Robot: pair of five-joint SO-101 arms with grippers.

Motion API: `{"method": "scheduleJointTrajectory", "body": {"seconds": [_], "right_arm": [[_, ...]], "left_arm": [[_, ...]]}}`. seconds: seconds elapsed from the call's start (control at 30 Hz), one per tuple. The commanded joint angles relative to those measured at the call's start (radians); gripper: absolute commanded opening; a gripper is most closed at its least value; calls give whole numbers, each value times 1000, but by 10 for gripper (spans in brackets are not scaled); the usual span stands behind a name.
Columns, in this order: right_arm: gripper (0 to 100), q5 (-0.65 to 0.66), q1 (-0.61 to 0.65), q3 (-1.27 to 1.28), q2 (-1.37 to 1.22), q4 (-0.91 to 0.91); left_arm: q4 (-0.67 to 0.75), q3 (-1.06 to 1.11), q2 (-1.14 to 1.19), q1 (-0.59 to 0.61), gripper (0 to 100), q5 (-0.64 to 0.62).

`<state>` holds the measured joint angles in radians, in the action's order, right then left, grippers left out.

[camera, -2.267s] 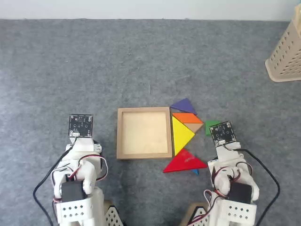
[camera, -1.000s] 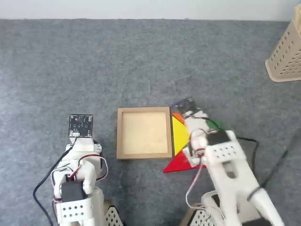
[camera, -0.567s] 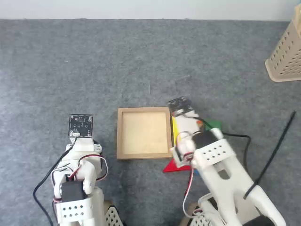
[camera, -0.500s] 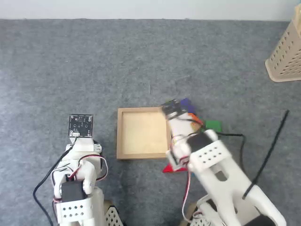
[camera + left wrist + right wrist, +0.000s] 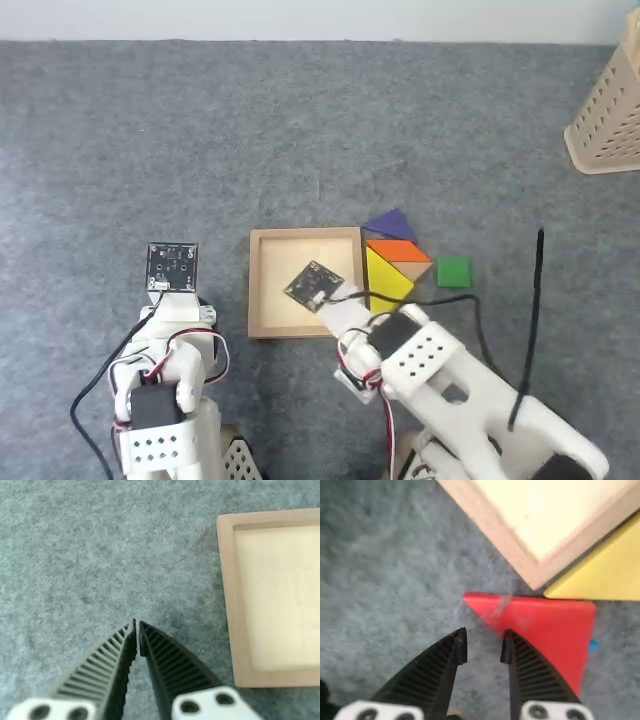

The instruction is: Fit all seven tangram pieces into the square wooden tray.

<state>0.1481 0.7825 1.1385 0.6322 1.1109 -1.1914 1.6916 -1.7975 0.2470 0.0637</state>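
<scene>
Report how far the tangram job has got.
Done: nothing; the tray is empty. In hand: the right gripper, open, hovers at the red triangle's corner, gripping nothing. To do: all pieces; the yellow triangle, green square and others lie outside.

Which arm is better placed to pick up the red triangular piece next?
Right. The right gripper hangs open at a corner of the red triangular piece, beside the square wooden tray. The left gripper rests shut over grey carpet on the tray's opposite side.
</scene>
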Motion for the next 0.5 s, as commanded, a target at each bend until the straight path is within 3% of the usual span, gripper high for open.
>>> {"method": "scheduleJointTrajectory", "body": {"seconds": [0.0,0.27,0.47], "right_arm": [[139,86,-130,15,24,-30],[139,301,-490,15,24,-102],[139,292,-636,-54,25,-91]], "left_arm": [[-2,-5,-9,3,12,5],[-2,-5,-9,3,12,5],[-2,-5,-9,3,12,5]]}}
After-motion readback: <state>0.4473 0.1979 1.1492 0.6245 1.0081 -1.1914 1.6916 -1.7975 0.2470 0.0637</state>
